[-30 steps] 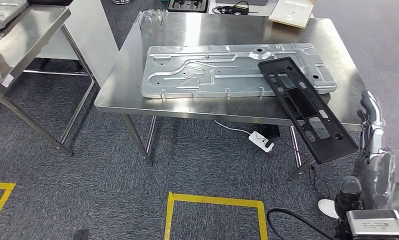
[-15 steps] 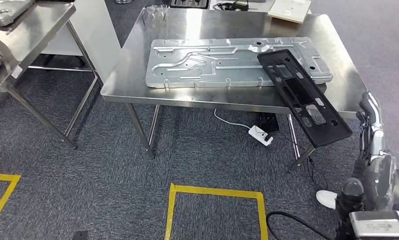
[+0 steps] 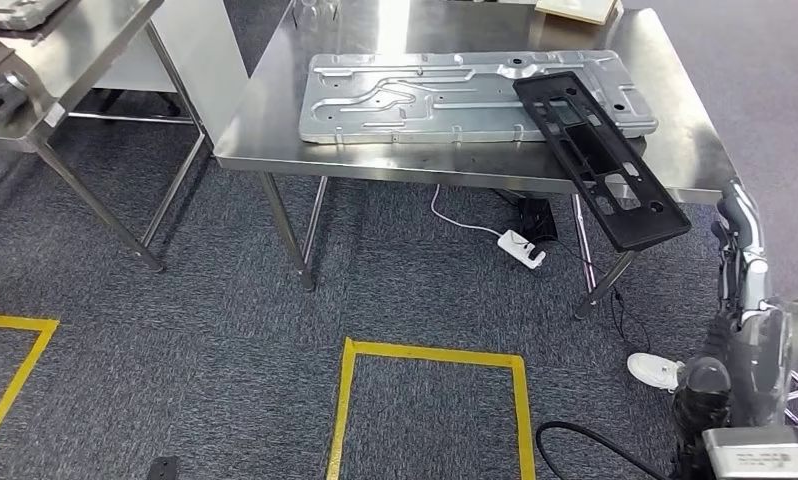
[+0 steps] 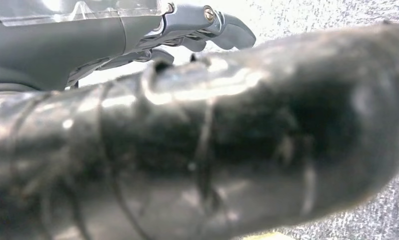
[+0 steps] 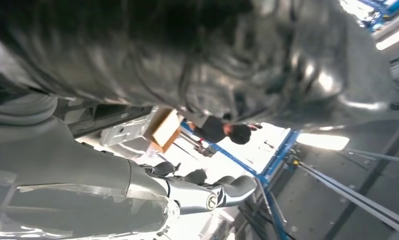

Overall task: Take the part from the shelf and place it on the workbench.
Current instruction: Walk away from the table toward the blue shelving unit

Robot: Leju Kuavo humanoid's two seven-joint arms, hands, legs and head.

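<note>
Resting black part on desk, hands off

Black part (image 3: pixel 595 160) lies on the desk (image 3: pixel 690 150), far end on the silver panel (image 3: pixel 425 95), near end overhanging the desk's near right edge. Long axis runs far-left to near-right. Right hand (image 3: pixel 740 250) is nearer, well apart on the part's near-right, holding nothing, fingers (image 3: pixel 732 205) loosely extended. Left hand (image 4: pixel 137 35) holds nothing; fingers look lightly curled. Second desk (image 3: pixel 75 60) stands far left. Clear cups stand at the desk's far left corner.

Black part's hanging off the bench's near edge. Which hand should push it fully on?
Right, probably. The right hand is raised beside the workbench's right corner, close to the black part's overhanging end. The left hand has carpet beyond it and a dark blurred shape alongside.
</note>
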